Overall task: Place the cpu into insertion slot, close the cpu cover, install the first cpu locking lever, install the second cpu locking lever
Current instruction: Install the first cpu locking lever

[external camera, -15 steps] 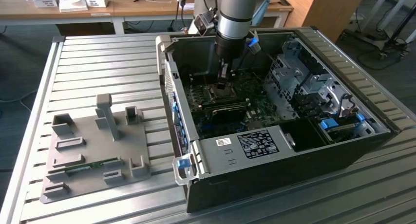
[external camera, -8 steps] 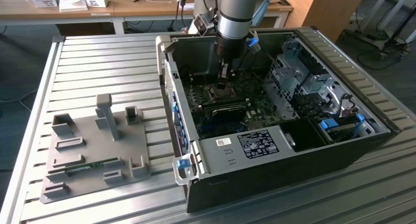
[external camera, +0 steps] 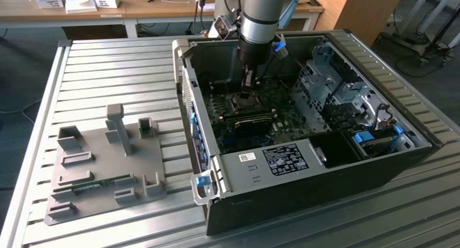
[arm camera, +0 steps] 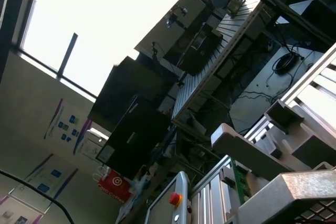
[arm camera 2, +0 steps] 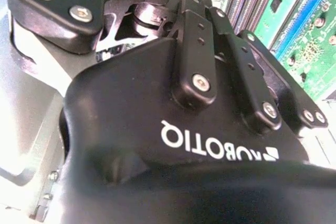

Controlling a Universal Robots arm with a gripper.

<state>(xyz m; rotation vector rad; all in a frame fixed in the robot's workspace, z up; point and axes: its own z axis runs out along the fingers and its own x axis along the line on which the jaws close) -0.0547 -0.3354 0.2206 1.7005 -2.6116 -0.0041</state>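
Open computer case (external camera: pixel 302 167), motherboard (external camera: pixel 248 116) inside

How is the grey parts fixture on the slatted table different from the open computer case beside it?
The grey fixture is light grey, low and flat with upright posts; the computer case is black, tall and boxy. The fixture stands apart from the arm, while the gripper reaches down into the case. Both rest on the slatted table.

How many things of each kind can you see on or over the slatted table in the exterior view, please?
open computer case: 1
grey holder tray: 1
green circuit strip lying in the tray: 1
robot arm reaching down into the case: 1
Total: 4
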